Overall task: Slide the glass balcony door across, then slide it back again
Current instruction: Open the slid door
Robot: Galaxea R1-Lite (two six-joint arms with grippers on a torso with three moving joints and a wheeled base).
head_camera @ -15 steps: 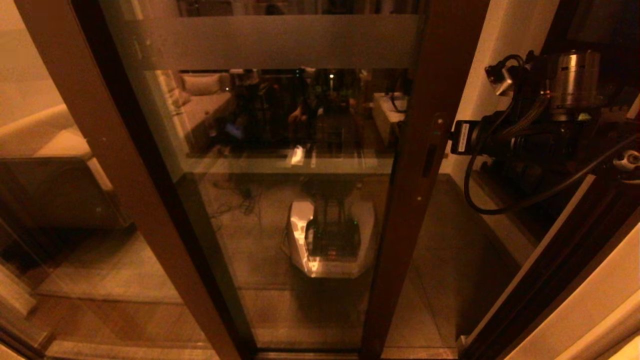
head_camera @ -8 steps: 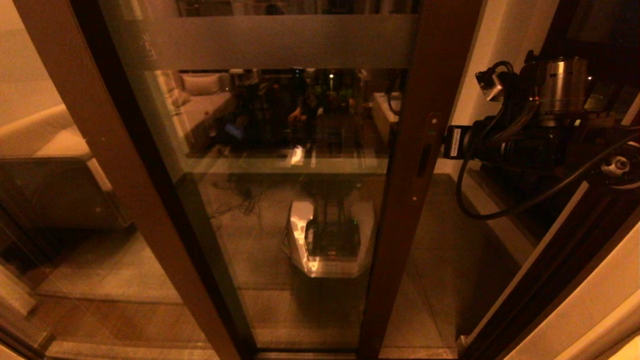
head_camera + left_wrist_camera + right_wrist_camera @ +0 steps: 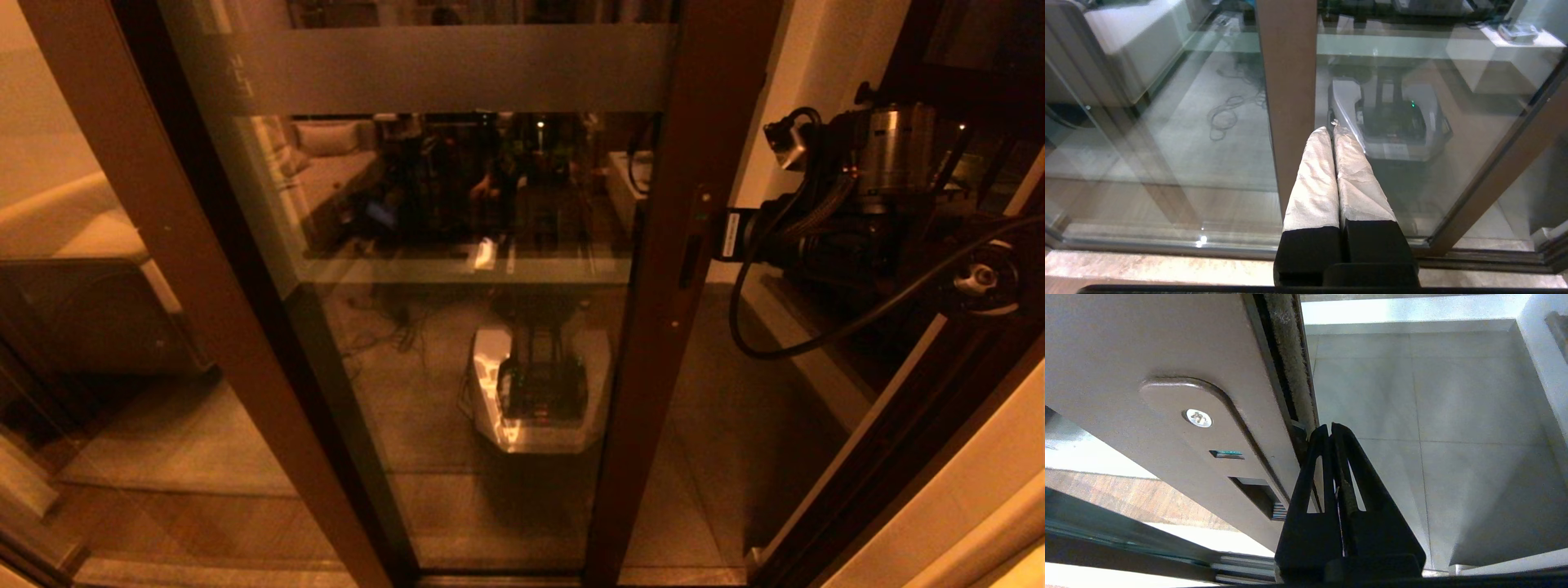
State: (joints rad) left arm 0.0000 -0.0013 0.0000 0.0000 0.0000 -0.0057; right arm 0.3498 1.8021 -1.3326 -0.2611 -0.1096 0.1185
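Glass balcony door (image 3: 457,245) standing straight ahead, filling the middle of the head view; broad frosted band (image 3: 457,69) across its upper part, thinner strip (image 3: 465,269) at mid-height, dark brown frame on both sides. Right-hand stile (image 3: 678,269) carrying a recessed pull plate (image 3: 1208,437) with one screw (image 3: 1197,418) and a rectangular slot. To the right of that stile, an open gap onto the tiled balcony floor (image 3: 1433,416), with a pale wall (image 3: 804,106) beyond.

Right tool (image 3: 1329,430) clenched, black fingers pressed together, nothing between them; tips lying against the outer edge of the right stile, just beside the brush seal (image 3: 1290,355) running along that edge. In the head view, right arm (image 3: 841,220) reaching in from the right at handle height, cable looping beneath it.

Left tool (image 3: 1333,130) clenched too, empty, pale-wrapped fingers (image 3: 1314,179) pressed side by side, held nearly level well above the door's bottom rail, in front of the glass and apart from it. Another brown stile (image 3: 1288,81) just beside it in that view.

Reflected in the pane: the robot's own base (image 3: 539,392), a sofa (image 3: 326,163), loose cables on the floor.
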